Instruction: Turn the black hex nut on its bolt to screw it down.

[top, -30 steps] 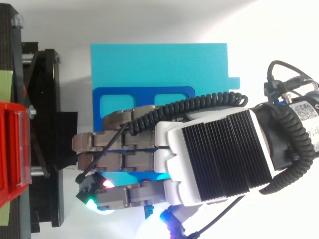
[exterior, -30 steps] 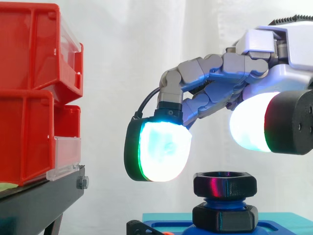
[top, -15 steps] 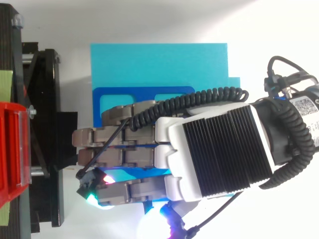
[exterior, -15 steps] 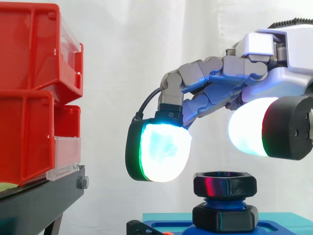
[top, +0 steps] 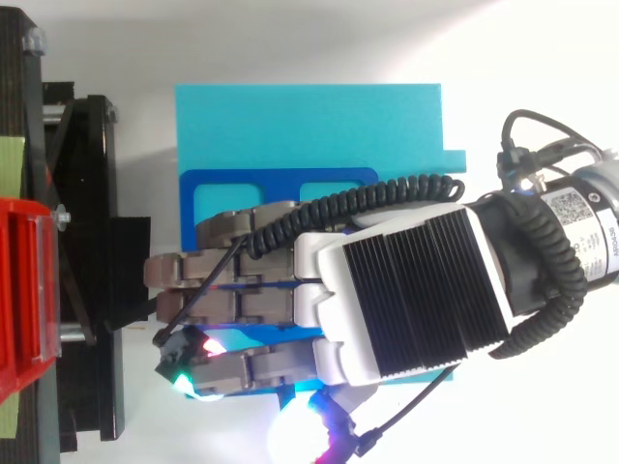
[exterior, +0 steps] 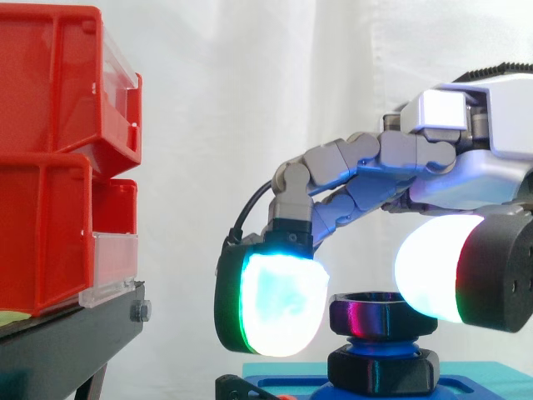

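**Q:** Bench status?
**Op:** Bins [exterior: 50,158] on the stand [exterior: 67,342] at left, teal base [top: 309,126] at centre. The hand [exterior: 475,158] has dropped in the last second. Its pads were above the nut and now flank it at nut height.

**Q:** Gripping?
**Op:** Not yet, I judge. The fingers are spread. The finger pad [exterior: 279,304] leaves a sliver of gap. The thumb pad [exterior: 429,279] overlaps the nut's right edge, contact unclear. I read it as approach still under way, pinch later.

**Q:** Nut?
**Op:** The nut [exterior: 381,315] sits atop the blue bolt [exterior: 379,342] over the base. Bore up, axis vertical, broad face level. A second nut [exterior: 381,372] lies below.
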You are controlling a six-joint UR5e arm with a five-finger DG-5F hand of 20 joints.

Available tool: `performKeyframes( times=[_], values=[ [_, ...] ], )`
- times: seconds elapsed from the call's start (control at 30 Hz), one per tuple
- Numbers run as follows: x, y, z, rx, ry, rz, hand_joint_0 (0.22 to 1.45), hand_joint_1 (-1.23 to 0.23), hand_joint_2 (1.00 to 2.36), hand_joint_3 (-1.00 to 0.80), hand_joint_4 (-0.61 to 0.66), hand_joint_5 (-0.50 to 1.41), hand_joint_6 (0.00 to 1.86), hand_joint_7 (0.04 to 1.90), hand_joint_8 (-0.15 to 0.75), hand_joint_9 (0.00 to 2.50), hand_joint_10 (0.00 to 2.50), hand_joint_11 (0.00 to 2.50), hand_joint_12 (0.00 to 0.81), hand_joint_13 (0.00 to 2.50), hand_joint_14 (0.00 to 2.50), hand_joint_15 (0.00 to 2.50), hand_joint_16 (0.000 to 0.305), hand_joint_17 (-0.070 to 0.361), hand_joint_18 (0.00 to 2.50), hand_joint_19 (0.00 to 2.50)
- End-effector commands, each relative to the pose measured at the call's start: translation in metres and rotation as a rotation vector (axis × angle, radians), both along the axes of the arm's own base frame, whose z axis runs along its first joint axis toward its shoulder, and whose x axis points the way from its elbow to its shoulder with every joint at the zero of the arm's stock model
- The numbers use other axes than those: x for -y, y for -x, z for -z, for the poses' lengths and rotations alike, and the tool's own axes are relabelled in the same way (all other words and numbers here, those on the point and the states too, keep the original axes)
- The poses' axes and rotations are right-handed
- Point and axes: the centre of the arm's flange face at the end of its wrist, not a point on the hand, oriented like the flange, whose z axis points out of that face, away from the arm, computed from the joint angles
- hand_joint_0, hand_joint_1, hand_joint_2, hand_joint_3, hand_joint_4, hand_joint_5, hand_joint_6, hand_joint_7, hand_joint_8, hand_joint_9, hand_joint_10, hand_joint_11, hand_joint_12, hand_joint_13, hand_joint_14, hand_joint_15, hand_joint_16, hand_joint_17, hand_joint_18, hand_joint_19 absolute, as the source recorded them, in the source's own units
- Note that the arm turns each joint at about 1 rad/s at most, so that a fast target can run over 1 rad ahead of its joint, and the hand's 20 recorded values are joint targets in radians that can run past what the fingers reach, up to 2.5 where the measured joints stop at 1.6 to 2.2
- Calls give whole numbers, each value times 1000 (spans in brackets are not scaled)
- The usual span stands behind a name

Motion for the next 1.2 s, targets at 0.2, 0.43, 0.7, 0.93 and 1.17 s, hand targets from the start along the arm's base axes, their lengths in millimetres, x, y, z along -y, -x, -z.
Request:
performKeyframes(
  times=[0.2,0.43,0.7,0.93,1.17],
  values=[
    [7,0,-9,-4,3,-46,529,-345,1000,-500,258,-85,533,1061,247,536,6,237,285,466,5,131,51,114,476,563],
    [11,2,-15,-45,4,-58,530,-350,1000,-500,260,-87,541,1042,250,541,6,243,286,472,5,140,51,114,482,564],
    [18,4,-14,-52,5,-61,531,-357,1000,-500,265,-86,514,1075,250,546,6,245,288,479,6,141,51,115,485,571],
    [24,4,-14,-49,5,-57,532,-361,1000,-500,260,-86,510,1081,250,549,6,254,288,485,6,143,51,115,489,572],
    [28,4,-15,-37,4,-58,533,-361,1000,-500,267,-85,508,1083,251,550,9,253,289,492,6,151,51,115,493,571]
  ],
)
